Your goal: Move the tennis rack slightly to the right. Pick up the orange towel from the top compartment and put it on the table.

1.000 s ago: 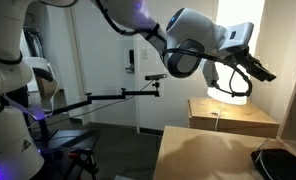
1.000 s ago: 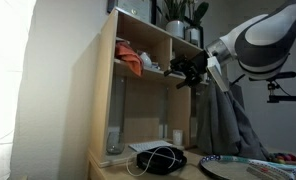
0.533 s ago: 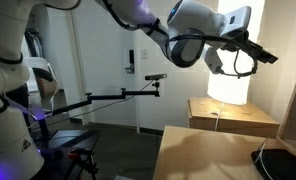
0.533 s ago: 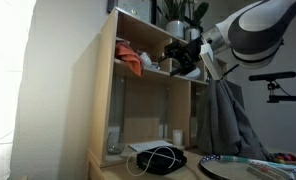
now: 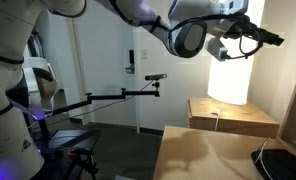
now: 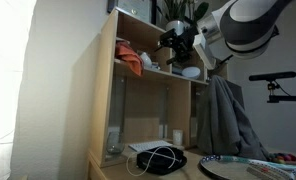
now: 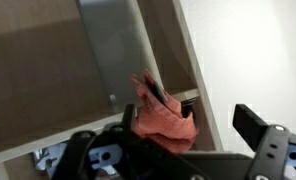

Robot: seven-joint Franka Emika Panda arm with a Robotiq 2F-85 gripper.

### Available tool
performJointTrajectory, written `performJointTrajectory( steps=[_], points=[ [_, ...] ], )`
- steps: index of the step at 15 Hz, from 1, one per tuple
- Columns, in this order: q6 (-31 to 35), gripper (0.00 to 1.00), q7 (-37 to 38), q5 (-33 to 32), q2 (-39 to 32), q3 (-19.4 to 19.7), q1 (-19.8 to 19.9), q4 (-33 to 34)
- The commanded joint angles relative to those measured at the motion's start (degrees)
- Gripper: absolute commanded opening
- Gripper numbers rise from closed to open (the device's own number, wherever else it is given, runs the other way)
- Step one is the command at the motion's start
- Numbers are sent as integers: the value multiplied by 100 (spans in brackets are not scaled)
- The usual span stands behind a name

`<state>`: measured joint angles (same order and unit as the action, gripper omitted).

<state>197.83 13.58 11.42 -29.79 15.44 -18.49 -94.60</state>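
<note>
The pincer [image 6: 174, 44] hangs released, its dark jaws spread wide, level with the top compartment of the pale wooden shelf [image 6: 106, 90]. The towel [image 6: 131, 62], a rumpled rust-orange cloth with soft folds, lies in that compartment, left of the pincer and apart from it. The racket [image 6: 233, 166], oval and strung, lies flat on the counter [image 6: 100, 170] at the right.

No legible text or labels anywhere.

From my seat: tall wooden shelf [image 6: 103, 100], lit white paper lamp beside it, pale door [image 5: 100, 60], bright glow [image 5: 228, 78] above a wooden box [image 5: 233, 117].
</note>
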Motion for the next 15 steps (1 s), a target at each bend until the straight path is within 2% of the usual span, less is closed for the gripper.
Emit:
performJointTrajectory(
  steps=[1, 4, 5, 9, 15],
  points=[
    [0, 100, -405, 574, -590, 1372, -993, 659],
    [0, 100, -373, 676, -834, 1868, -1345, 664],
    [-94, 100, -334, 635, -842, 1891, -1401, 651],
    [-248, 100, -252, 253, -736, 1350, -1162, 549],
    [-249, 100, -264, 158, -792, 1257, -1181, 746]
  ],
)
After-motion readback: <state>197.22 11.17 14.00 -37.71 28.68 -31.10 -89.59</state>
